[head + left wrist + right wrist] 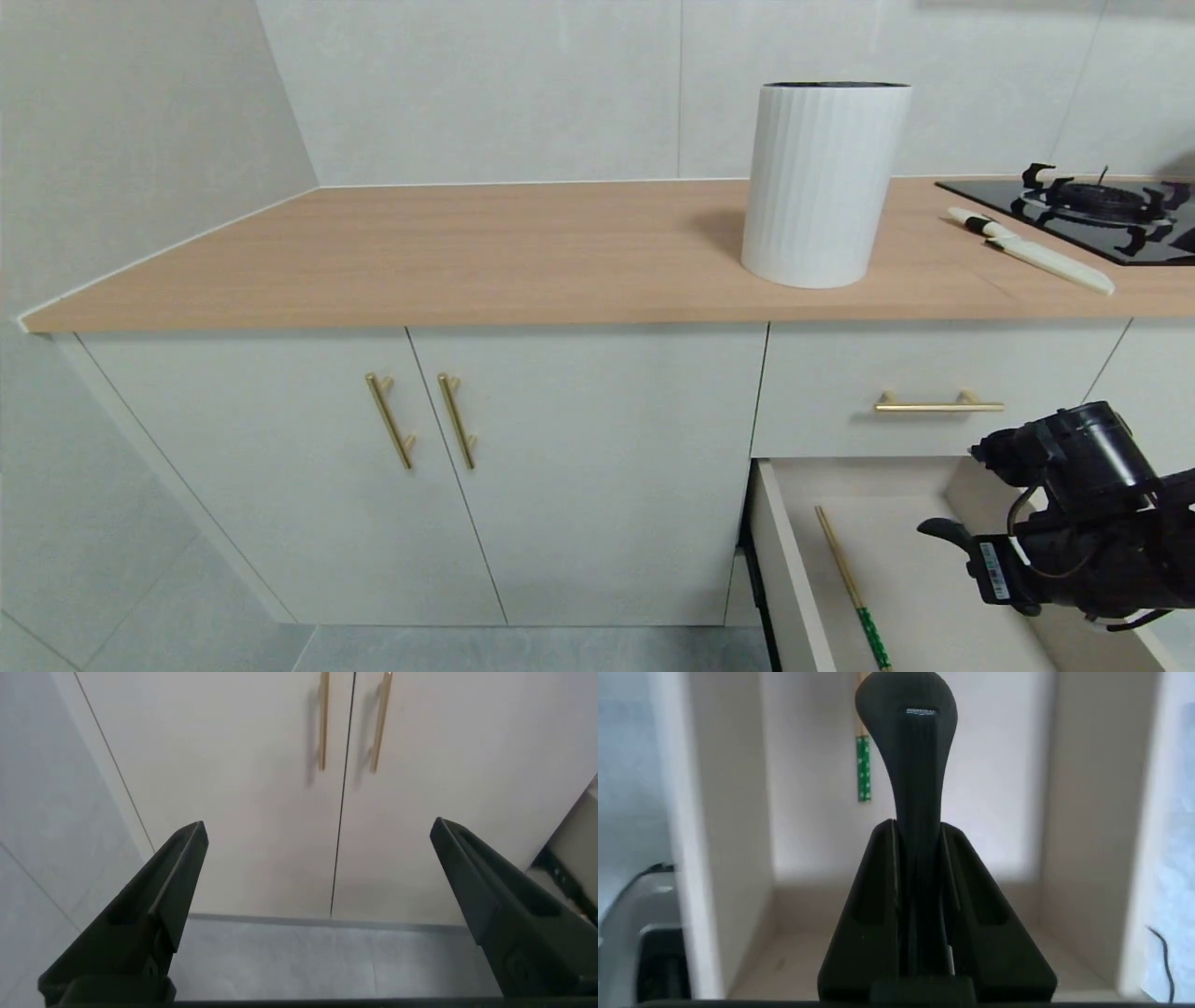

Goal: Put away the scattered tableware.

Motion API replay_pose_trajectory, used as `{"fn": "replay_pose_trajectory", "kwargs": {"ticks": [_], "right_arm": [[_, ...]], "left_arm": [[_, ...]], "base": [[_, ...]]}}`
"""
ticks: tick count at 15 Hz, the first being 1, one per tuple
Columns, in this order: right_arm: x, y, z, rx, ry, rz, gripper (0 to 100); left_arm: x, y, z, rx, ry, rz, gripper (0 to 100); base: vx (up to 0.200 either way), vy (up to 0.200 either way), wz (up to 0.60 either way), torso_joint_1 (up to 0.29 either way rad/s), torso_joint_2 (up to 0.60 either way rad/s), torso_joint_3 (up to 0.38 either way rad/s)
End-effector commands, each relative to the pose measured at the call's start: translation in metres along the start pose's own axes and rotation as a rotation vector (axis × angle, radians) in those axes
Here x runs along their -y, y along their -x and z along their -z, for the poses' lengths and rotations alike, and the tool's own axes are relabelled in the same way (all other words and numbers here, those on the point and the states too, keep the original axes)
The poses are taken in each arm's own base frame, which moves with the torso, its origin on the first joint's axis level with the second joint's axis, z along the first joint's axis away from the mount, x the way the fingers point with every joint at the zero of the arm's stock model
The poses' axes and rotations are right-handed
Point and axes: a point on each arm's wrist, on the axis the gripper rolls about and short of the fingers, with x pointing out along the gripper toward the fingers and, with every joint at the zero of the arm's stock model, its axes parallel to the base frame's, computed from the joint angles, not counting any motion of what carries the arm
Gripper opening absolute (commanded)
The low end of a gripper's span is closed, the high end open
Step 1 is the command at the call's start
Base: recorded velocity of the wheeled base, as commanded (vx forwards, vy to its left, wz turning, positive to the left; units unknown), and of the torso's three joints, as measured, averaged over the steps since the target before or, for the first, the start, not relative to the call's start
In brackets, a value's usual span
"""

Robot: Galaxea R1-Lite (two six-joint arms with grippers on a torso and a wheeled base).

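My right gripper point(1004, 569) hangs over the open drawer point(780, 560) at the lower right, shut on a black utensil point(941, 530) whose rounded end sticks out past the fingers. In the right wrist view the black utensil point(908, 728) stands clamped in the right gripper point(910, 887) above the drawer's floor. Wooden chopsticks point(851, 588) with a green end lie inside the drawer; the chopsticks point(863, 761) show behind the utensil. A white knife point(1032, 250) rests on the counter by the stove. My left gripper point(320, 833) is open and empty, low in front of the cabinet doors.
A tall white ribbed holder point(823, 182) stands on the wooden counter point(420, 252). A black gas stove point(1092, 210) sits at the far right. Two cabinet doors with gold handles point(420, 420) are below, and a shut drawer point(938, 403) is above the open one.
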Motion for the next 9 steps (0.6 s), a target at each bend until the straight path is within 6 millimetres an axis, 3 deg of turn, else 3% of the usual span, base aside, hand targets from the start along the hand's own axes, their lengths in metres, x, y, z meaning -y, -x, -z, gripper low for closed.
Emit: {"fn": "replay_pose_trajectory", "kwargs": {"ticks": [1, 5, 9], "right_arm": [[-0.002, -0.019, 0.005, -0.052, 0.009, 0.013, 0], [-0.006, -0.043, 0.009, -0.056, 0.010, 0.039, 0], [-0.001, -0.050, 0.006, -0.039, -0.012, 0.048, 0]], "left_arm": [[0.000, 0.000, 0.000, 0.002, 0.000, -0.001, 100], [0.000, 0.000, 0.000, 0.002, 0.000, -0.001, 100], [0.000, 0.000, 0.000, 0.000, 0.000, -0.001, 100]], "base": [[0.000, 0.000, 0.00, -0.076, 0.44, 0.354], [0.000, 0.000, 0.00, -0.039, 0.40, 0.344], [0.000, 0.000, 0.00, -0.005, 0.08, 0.065]]}}
